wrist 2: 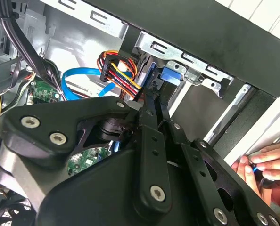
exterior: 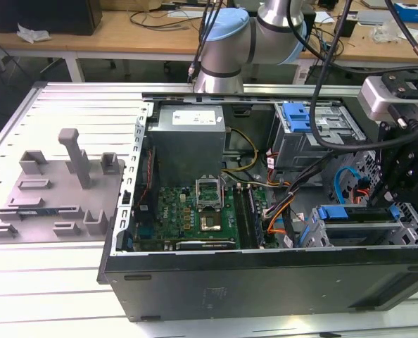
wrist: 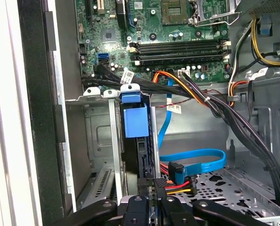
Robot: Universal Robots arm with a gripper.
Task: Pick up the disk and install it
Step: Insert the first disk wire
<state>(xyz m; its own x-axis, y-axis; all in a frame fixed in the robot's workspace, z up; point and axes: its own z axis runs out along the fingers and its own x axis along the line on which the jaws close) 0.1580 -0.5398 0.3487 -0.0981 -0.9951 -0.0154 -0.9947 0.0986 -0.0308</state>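
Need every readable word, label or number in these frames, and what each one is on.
No text can be read in any view.
White label on the power supply: print too small to read.
White tags on the cables: print blurred.
Markings on the motherboard: too small to read.

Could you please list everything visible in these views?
computer case: one, black, open
table: one, white, under the case
motherboard: one, green, inside the case
power supply: one, grey, beside the motherboard
disk: one, blue carrier, in a grey drive cage
flat cable: one, blue, looped beside that cage
fixture plate: one, grey, on the exterior view's left
hand: one, at the case's outer edge
arm: one, silver and pale blue, beyond the case
pincer: one, black, close to the disk
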